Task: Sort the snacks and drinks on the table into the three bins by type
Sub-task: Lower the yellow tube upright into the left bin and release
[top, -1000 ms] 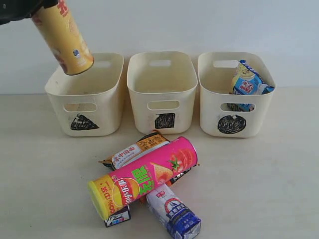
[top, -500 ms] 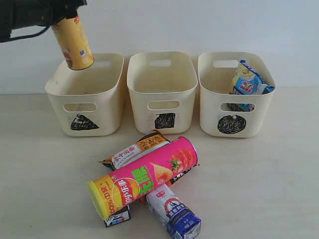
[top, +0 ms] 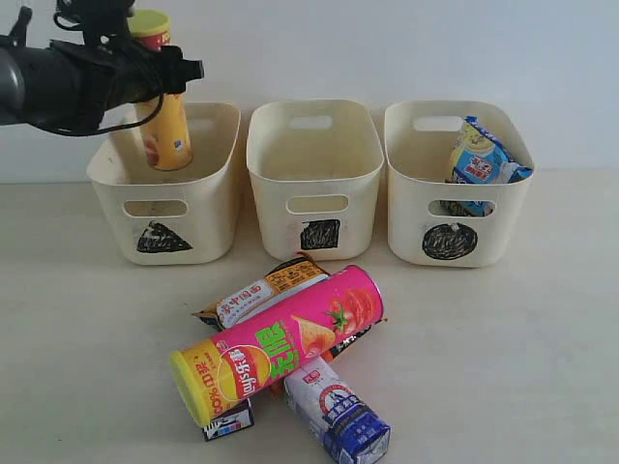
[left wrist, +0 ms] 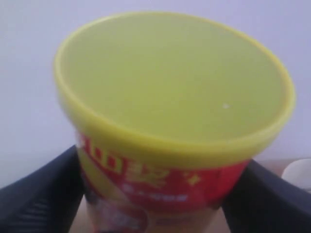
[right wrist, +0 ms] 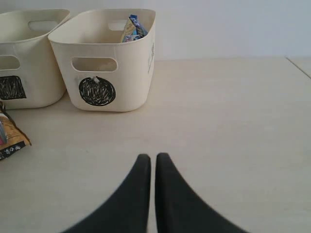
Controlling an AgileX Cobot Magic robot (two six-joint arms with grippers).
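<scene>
While gripped, canister (top: 167,135): upper left of frame, upright, long axis vertical, lower end within the mouth of the triangle bin (top: 208,217).
Left gripper (top: 160,70): jaws wide, clamped on the canister near its top.
Right gripper (right wrist: 151,167): closed, empty, over the table (right wrist: 233,121).
Next move, likely: release straight down.

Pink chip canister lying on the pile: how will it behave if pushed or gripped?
Probably rolls: the pink canister lies on its side, propped unevenly across the orange-brown bag and blue-white carton. Likely stiff, being a tube. Its glossy wrap may be slippery.
</scene>
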